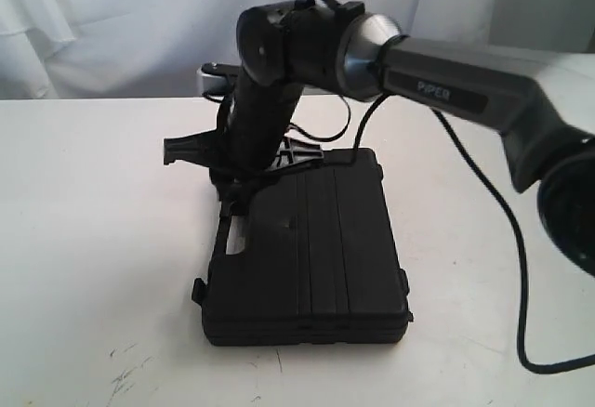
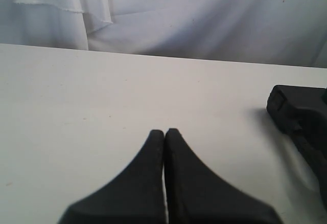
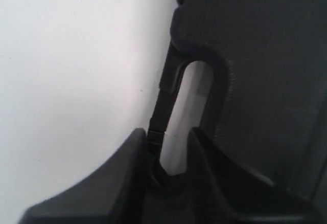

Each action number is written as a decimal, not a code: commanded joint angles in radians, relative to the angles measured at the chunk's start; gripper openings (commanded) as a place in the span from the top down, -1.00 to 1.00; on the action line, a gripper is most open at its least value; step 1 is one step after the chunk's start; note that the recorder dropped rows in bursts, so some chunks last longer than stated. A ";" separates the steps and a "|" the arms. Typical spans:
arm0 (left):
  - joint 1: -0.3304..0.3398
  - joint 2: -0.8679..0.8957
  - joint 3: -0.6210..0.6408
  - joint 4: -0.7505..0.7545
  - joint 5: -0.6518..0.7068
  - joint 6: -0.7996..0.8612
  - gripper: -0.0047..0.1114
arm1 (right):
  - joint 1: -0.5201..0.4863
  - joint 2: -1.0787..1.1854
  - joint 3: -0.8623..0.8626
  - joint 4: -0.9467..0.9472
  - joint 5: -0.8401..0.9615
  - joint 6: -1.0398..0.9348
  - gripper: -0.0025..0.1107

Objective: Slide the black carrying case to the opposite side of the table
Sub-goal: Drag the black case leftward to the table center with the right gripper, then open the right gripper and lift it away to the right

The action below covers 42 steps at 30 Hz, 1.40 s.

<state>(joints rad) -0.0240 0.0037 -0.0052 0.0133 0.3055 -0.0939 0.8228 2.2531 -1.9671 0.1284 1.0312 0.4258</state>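
Note:
The black carrying case (image 1: 316, 249) lies flat on the white table (image 1: 93, 240), near the middle. My right gripper (image 1: 232, 198) reaches across and comes down at the case's left edge, by its handle (image 1: 223, 235). In the right wrist view the right gripper (image 3: 166, 132) is open and straddles the thin handle bar (image 3: 163, 96). One finger is outside it and the other is at the slot beside the case body (image 3: 265, 55). My left gripper (image 2: 164, 131) is shut and empty above bare table (image 2: 102, 91); I cannot place it in the exterior view.
A white curtain (image 1: 112, 26) hangs behind the table. The right arm's black cable (image 1: 516, 268) loops down to the right of the case. Dark scratch marks (image 1: 125, 370) are near the front left. A black corner (image 2: 296, 106) shows at one edge of the left wrist view.

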 commanded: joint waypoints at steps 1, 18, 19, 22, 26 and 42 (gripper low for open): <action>0.002 -0.004 0.005 -0.004 -0.013 -0.002 0.92 | -0.040 -0.053 -0.003 -0.031 0.044 -0.113 0.88; 0.002 -0.004 0.005 -0.004 -0.013 -0.002 0.92 | -0.043 -0.424 0.434 -0.146 -0.341 -0.162 0.96; 0.002 -0.004 0.005 -0.004 -0.013 -0.002 0.92 | -0.043 -0.457 0.474 -0.146 -0.369 -0.162 0.96; 0.002 -0.004 0.005 -0.004 -0.013 -0.001 0.92 | -0.043 -0.548 0.572 -0.146 -0.440 -0.162 0.96; 0.002 -0.004 0.005 -0.004 -0.013 -0.001 0.92 | -0.043 -0.658 0.651 -0.157 -0.494 -0.162 0.96; 0.002 -0.004 0.005 -0.004 -0.013 -0.001 0.92 | -0.043 -0.884 0.692 -0.234 -0.473 -0.168 0.96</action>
<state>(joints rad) -0.0240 0.0037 -0.0052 0.0133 0.3055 -0.0939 0.7799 1.3942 -1.2832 -0.0645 0.5648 0.2655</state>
